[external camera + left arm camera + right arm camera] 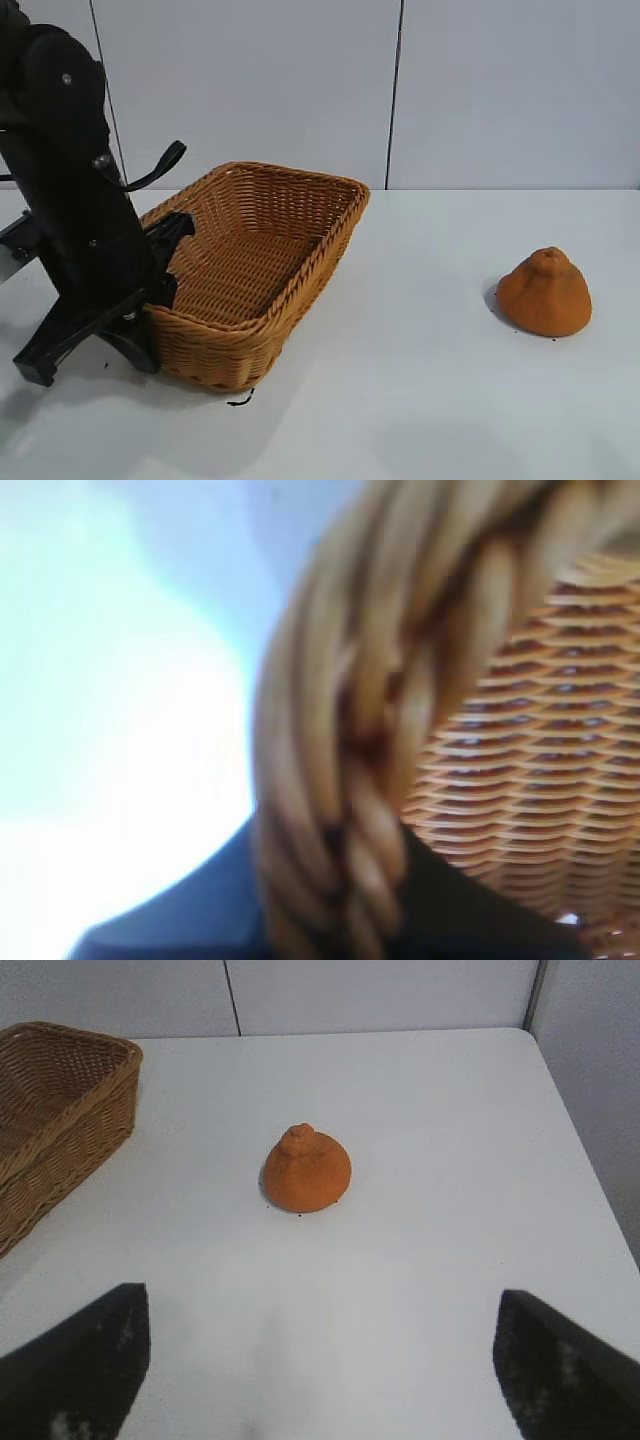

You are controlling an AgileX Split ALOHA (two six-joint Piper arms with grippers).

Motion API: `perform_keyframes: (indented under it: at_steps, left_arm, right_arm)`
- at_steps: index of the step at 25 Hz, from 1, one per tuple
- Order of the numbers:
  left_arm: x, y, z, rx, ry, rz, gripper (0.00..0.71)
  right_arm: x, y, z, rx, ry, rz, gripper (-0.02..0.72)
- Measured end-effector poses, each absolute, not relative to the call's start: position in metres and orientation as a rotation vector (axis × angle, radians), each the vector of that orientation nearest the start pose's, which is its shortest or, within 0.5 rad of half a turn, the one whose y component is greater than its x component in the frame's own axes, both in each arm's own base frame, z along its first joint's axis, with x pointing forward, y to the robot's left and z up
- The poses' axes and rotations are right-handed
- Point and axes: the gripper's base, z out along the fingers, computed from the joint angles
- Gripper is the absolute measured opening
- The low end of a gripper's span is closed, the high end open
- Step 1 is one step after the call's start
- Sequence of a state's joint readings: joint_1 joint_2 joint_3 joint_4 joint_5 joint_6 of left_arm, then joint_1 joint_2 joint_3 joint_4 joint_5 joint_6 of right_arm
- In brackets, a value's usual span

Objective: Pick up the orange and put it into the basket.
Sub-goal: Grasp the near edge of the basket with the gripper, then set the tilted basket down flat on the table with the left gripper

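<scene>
**Wicker in the left arm's grasp, orange alone on the table**

Wicker fills our left wrist view: the braided rim of the basket [340,780] runs between the dark fingers [200,920] of the left gripper [150,275], which we see closed on the near corner of the basket [255,265] in the exterior view. Our right gripper [320,1380] hangs over the white table [420,1260] with its fingers [85,1370] spread wide and holding nothing. Beyond them the orange [307,1170] sits knob-up on the table, well apart from the basket [60,1110], and untouched
</scene>
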State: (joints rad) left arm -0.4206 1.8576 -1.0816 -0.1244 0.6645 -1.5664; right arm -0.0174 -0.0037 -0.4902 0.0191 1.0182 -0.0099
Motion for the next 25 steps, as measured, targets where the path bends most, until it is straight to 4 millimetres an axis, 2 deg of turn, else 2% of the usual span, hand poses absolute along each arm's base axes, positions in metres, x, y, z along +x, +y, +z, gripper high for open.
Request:
perform_keyframes:
  at_steps: [3, 12, 16, 17, 18, 20, 23, 25]
  left_arm:
    - [0.323, -0.13, 0.17, -1.678, 2.557, -0.351, 0.094]
    - [0.363, -0.104, 0.218, -0.993, 2.819, -0.379, 0.094]
    - [0.38, -0.109, 0.219, -0.623, 2.974, -0.34, 0.094]
    - [0.38, -0.109, 0.219, -0.623, 2.974, -0.34, 0.094]
    - [0.386, -0.112, 0.216, -0.47, 3.021, -0.354, 0.094]
    - [0.391, -0.116, 0.211, -0.317, 3.057, -0.372, 0.094]
    - [0.394, -0.118, 0.203, -0.185, 3.088, -0.38, 0.094]
    - [0.395, -0.118, 0.196, -0.158, 3.103, -0.375, 0.094]
  right_arm:
    - [-0.003, 0.002, 0.278, 0.007, 2.008, 0.005, 0.638]
    - [-0.003, 0.001, 0.278, 0.007, 2.008, 0.004, 0.638]
    - [-0.003, 0.001, 0.278, 0.007, 2.008, 0.004, 0.638]
    - [-0.003, 0.001, 0.278, 0.007, 2.008, 0.004, 0.638]
    - [-0.003, 0.001, 0.278, 0.007, 2.008, 0.004, 0.638]
    - [-0.003, 0.001, 0.278, 0.007, 2.008, 0.004, 0.638]
    - [-0.003, 0.001, 0.278, 0.007, 2.008, 0.004, 0.638]
    - [-0.003, 0.001, 0.278, 0.007, 2.008, 0.004, 0.638]
